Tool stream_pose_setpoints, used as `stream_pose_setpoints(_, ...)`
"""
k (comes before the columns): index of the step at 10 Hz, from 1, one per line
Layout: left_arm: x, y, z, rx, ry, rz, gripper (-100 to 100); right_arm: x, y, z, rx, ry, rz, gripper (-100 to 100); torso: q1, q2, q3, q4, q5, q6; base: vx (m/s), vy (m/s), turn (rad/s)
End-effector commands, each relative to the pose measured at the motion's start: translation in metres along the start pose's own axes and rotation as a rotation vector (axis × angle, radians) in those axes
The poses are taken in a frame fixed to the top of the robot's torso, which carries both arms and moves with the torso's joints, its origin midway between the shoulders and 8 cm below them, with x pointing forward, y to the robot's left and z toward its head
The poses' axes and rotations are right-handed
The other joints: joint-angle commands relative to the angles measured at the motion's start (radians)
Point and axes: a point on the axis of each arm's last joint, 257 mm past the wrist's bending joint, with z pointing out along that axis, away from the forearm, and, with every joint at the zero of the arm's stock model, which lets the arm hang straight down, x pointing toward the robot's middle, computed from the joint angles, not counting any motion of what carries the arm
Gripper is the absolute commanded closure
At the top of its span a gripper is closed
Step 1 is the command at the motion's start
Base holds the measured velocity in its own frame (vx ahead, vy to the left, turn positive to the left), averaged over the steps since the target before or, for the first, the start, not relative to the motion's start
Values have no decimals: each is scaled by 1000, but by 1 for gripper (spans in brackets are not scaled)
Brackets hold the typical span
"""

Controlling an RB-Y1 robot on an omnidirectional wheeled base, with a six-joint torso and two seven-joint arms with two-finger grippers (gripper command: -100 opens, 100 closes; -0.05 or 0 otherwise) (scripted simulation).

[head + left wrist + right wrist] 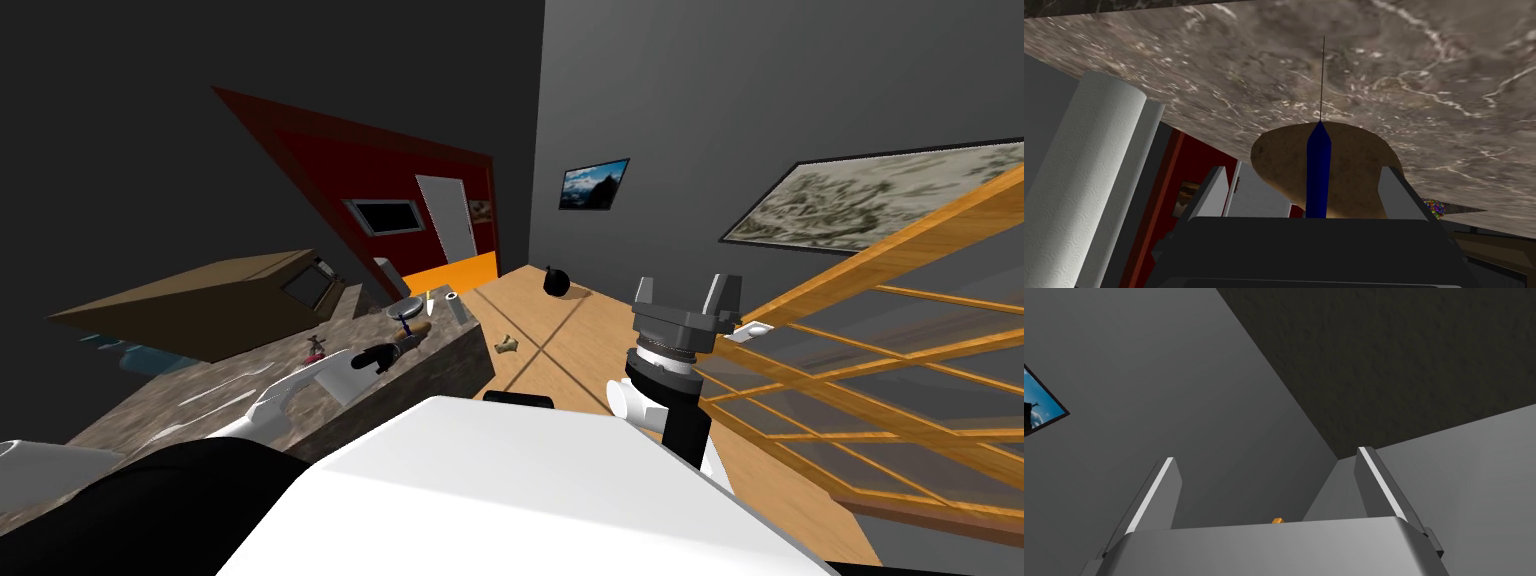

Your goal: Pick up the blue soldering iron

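The blue soldering iron lies on the marbled brown countertop, its thin dark tip pointing away from my hand. It rests across a brown oval object. My left gripper is open, its two fingers standing either side of the blue handle without touching it. In the head view the left gripper reaches over the counter toward the iron. My right gripper is raised beside my chest, open and holding nothing, its fingers spread before a grey wall.
A white paper towel roll stands close beside the left gripper. On the counter beyond are a grey bowl, a knife, a grey cylinder and a small red thing. A wooden railing runs at my right.
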Motion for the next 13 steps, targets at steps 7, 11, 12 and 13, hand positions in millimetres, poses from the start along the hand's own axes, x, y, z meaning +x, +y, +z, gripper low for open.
stream_pose_setpoints(7, 4, 7, 7, -8, -3, -8, 100, 0, 0, 0, 0, 0, 0, 0, -1, 1, 0, 0, 0, 0, 15, 5, -21)
stream_pose_setpoints(11, -2, -3, -1, 4, 1, 3, 100, 0, 0, 0, 0, 0, 0, 0, -1, 3, 2, 1, 0, -2, -22, -5, 52)
stream_pose_setpoints(12, 0, -1, 0, 3, -1, 2, 100, 0, 0, 0, 0, 0, 0, 0, -2, 5, 3, 1, -1, -1, -23, -7, 16)
stream_pose_setpoints(13, 0, -1, -1, 2, 0, 2, 0, 0, 0, 0, 0, 0, 0, 0, -1, 4, 2, 1, 0, -1, 0, 0, 0)
